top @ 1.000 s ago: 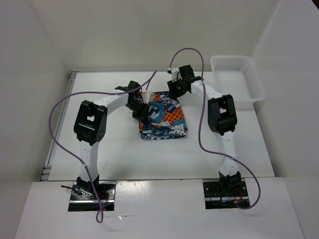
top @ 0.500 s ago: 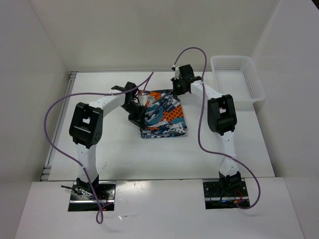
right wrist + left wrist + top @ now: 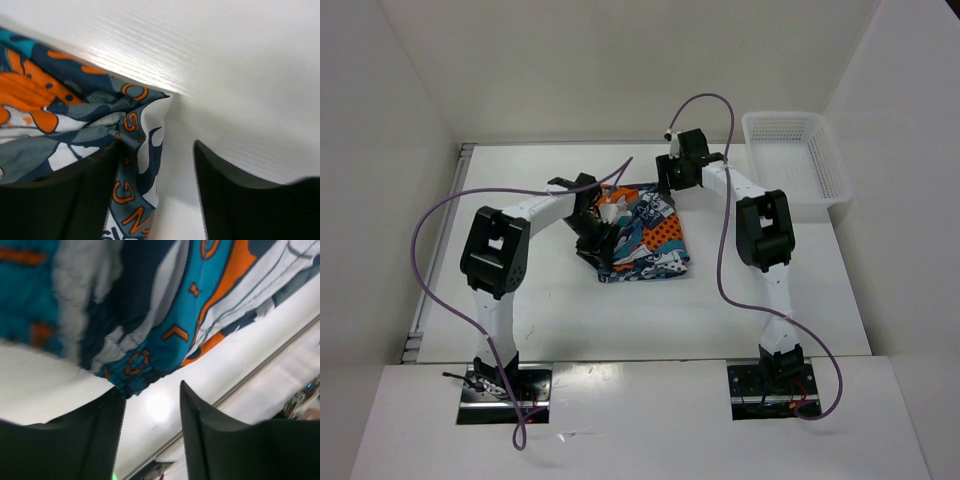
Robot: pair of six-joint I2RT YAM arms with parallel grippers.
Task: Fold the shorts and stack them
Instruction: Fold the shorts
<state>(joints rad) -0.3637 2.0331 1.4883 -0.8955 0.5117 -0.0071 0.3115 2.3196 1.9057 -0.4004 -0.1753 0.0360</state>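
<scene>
Left tool (image 3: 150, 390) is standing partly open with nothing between its fingers. It is hovering low at the 9 o'clock edge of the shorts (image 3: 642, 232), and a hem fold is lying just beside one fingertip. Right tool (image 3: 158, 145) is also standing open and gripping nothing. It is sitting at the cloth's 12 o'clock corner, with a printed edge just beside one finger.

Under both, the worktop (image 3: 540, 310) is carrying everything. The shorts are lying near its middle, a little toward 12 o'clock, bunched into a rough rectangle that is looking already doubled over. The basket (image 3: 795, 155) is sitting at their 2 o'clock, well apart.

The shorts are looking light, limp and thin, so they are likely to sag and slide on the smooth worktop. Pinching only the top layer risks peeling the fold open. The better hold is probably through all layers at two corners of one edge, or along the waistband or hem, where the thicker seam is giving the fingers something to bite.
</scene>
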